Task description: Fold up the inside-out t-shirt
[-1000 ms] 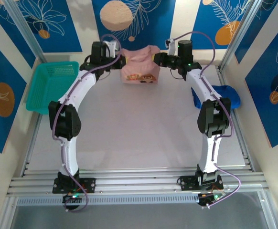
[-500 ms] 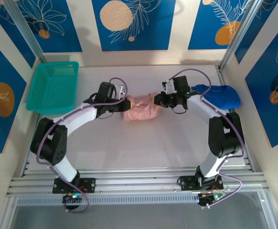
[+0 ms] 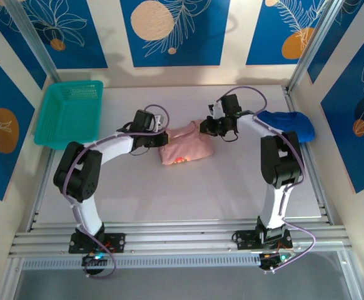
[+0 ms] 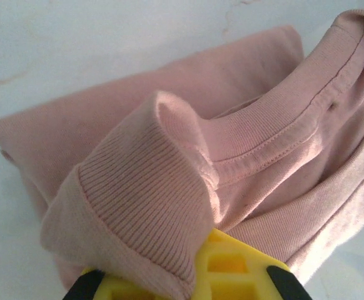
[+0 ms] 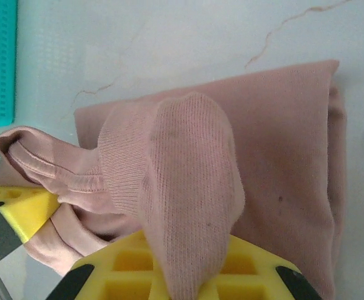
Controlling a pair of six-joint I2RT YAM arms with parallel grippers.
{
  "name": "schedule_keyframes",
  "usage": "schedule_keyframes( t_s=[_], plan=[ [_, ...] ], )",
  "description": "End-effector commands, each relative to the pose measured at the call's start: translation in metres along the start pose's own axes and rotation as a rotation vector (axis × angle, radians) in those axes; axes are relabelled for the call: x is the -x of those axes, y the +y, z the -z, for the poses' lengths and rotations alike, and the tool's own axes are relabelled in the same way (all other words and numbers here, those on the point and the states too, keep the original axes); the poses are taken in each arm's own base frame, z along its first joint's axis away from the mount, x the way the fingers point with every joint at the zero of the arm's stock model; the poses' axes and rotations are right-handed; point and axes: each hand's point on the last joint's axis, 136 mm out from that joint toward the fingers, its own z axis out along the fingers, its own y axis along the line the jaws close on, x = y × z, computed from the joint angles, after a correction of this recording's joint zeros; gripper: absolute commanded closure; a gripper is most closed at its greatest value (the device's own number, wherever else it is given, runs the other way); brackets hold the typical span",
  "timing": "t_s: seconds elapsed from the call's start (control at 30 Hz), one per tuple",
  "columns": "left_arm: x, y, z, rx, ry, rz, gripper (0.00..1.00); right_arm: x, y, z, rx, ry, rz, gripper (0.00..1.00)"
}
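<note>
**Both grippers clamped on the pink t-shirt**

The t-shirt [image 3: 185, 149] lies bunched on the worktop [image 3: 188, 194], directly between the two grippers. The left gripper [image 3: 164, 139] is closed on the cloth at its left side. The right gripper [image 3: 202, 127] is closed on the cloth at its right side — each one pinches a ribbed edge.

In the left wrist view a ribbed hem folds over the yellow fingers [image 4: 232, 270], and the collar seam runs just ahead of them. In the right wrist view a ribbed fold hangs over the yellow fingers [image 5: 251, 265], and the flat folded part of the shirt lies ahead of them.

A teal basket [image 3: 69, 112] stands well apart, to the left of the left gripper. A blue garment [image 3: 289, 125] lies to the right of the right gripper — near, but not touching it.
</note>
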Motion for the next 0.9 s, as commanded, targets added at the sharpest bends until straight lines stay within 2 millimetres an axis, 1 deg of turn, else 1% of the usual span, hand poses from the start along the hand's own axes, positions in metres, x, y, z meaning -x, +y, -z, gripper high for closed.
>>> schedule_keyframes(
  t_s=[0.0,0.07,0.17,0.2,0.23,0.27,0.33,0.43,0.5,0.57,0.63,0.7,0.73,0.8,0.87],
  plan=[
    [0.022,0.017,-0.005,0.06,-0.05,-0.037,1.0,0.011,-0.008,-0.007,-0.011,0.01,0.023,0.99],
    [0.025,0.024,-0.012,0.079,-0.042,-0.038,1.0,0.014,-0.015,-0.018,-0.017,0.026,0.016,0.97],
    [0.022,0.042,-0.023,0.154,-0.014,-0.021,1.0,0.022,-0.025,-0.035,-0.026,0.055,0.016,0.93],
    [0.019,0.05,-0.026,0.19,-0.007,-0.01,0.96,0.025,-0.029,-0.04,-0.035,0.068,0.015,0.89],
    [0.017,0.055,-0.028,0.214,-0.002,-0.001,0.92,0.026,-0.032,-0.042,-0.044,0.09,0.009,0.83],
    [0.016,0.058,-0.03,0.228,0.005,0.001,0.87,0.031,-0.035,-0.042,-0.056,0.096,0.008,0.77],
    [0.017,0.059,-0.03,0.234,0.016,-0.002,0.74,0.034,-0.038,-0.037,-0.071,0.108,-0.005,0.68],
    [0.026,0.058,-0.02,0.26,0.009,-0.018,0.62,0.043,-0.037,-0.015,-0.105,0.081,0.012,0.54],
    [0.034,0.064,-0.003,0.332,-0.01,-0.019,0.55,0.046,-0.033,0.007,-0.145,0.05,0.042,0.49],
    [0.038,0.068,0.014,0.392,-0.016,-0.022,0.49,0.043,-0.029,0.025,-0.165,0.029,0.052,0.45],
    [0.038,0.065,0.027,0.396,-0.027,-0.023,0.43,0.032,-0.022,0.032,-0.13,0.032,0.038,0.42],
    [0.033,0.054,0.034,0.338,-0.031,-0.01,0.38,0.019,-0.015,0.028,-0.068,0.057,0.003,0.38],
    [0.03,0.048,0.036,0.307,-0.028,-0.001,0.38,0.015,-0.012,0.024,-0.045,0.067,-0.009,0.37],
    [0.025,0.028,0.036,0.198,-0.023,0.01,0.37,0.01,-0.013,0.015,-0.031,0.078,-0.025,0.36],
    [0.023,0.008,0.033,0.082,-0.02,0.017,0.37,0.008,-0.017,0.007,-0.036,0.085,-0.042,0.35]
  ],
)
